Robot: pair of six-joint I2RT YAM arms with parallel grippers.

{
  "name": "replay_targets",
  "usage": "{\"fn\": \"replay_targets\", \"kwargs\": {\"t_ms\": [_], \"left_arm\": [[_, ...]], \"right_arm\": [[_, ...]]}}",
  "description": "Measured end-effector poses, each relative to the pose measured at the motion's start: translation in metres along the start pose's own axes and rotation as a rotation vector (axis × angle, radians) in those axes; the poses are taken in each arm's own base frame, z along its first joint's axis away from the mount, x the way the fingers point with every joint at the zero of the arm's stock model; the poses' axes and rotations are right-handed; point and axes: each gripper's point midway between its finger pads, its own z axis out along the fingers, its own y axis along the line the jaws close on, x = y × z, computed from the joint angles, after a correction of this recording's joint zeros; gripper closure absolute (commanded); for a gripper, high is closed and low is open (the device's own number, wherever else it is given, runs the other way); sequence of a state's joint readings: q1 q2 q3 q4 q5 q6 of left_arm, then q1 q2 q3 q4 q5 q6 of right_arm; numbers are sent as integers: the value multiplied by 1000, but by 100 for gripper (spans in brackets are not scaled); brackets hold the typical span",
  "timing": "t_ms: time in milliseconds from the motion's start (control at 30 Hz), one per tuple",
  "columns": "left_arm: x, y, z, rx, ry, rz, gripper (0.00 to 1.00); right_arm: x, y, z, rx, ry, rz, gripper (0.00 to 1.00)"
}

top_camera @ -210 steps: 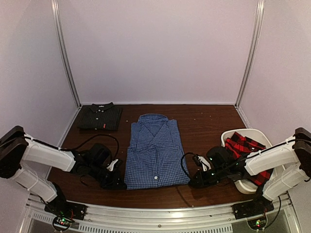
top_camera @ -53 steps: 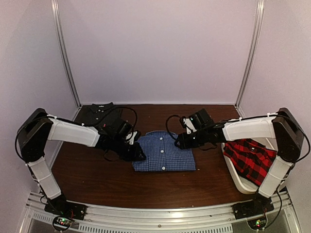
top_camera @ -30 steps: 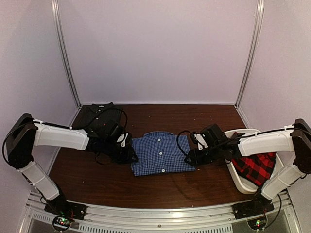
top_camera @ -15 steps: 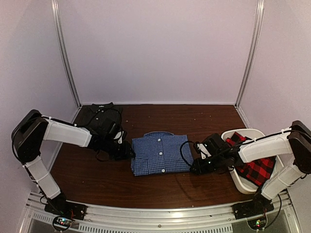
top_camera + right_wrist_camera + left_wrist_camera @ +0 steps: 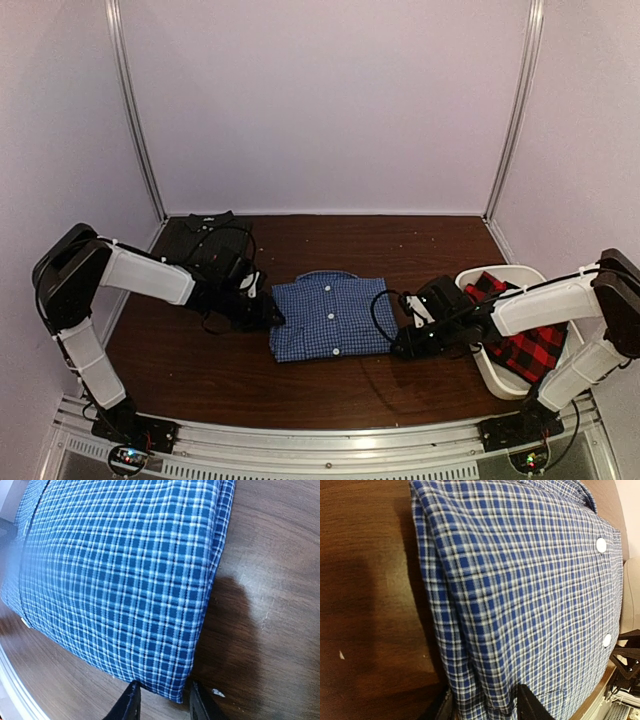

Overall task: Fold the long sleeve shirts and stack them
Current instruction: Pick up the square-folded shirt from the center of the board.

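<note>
Shirts number three on the brown wooden table (image 5: 330, 395). A dark charcoal collared shirt (image 5: 205, 242) lies folded at the back left. The left gripper (image 5: 268, 312) sits at the left edge of the blue fine-check gingham shirt (image 5: 330, 315), which is folded mid-table. Cloth fills the narrow gap between its fingers (image 5: 532, 707), but I cannot tell whether they pinch it. The right gripper (image 5: 408, 345) straddles the shirt's near right corner, its fingers (image 5: 131, 702) narrowly parted. A red-and-black plaid shirt (image 5: 520, 345) lies crumpled in the single white plastic tub (image 5: 500, 380), far right.

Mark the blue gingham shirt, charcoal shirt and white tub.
blue gingham shirt (image 5: 330, 318), top view, middle of the folded front.
charcoal shirt (image 5: 190, 241), top view, left chest panel.
white tub (image 5: 522, 270), top view, far rim.
</note>
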State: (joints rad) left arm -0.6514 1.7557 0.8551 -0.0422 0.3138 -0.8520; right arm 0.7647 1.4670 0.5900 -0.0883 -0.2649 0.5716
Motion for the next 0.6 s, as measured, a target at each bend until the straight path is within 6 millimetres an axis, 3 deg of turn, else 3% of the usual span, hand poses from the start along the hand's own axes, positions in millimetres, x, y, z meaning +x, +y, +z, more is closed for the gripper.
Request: {"fn": "replay_targets", "kwargs": {"t_ms": [167, 300, 467, 600], "left_arm": [[-3, -5, 4, 32, -6, -2, 56], [-5, -10, 8, 61, -10, -4, 57], [-6, -15, 13, 99, -8, -18, 65], [-5, -19, 17, 138, -4, -44, 82]], "right_arm": [[2, -2, -4, 15, 6, 2, 62], [-8, 1, -10, 24, -20, -3, 59], [-43, 16, -25, 23, -113, -16, 56], [-76, 27, -37, 14, -196, -19, 56]]}}
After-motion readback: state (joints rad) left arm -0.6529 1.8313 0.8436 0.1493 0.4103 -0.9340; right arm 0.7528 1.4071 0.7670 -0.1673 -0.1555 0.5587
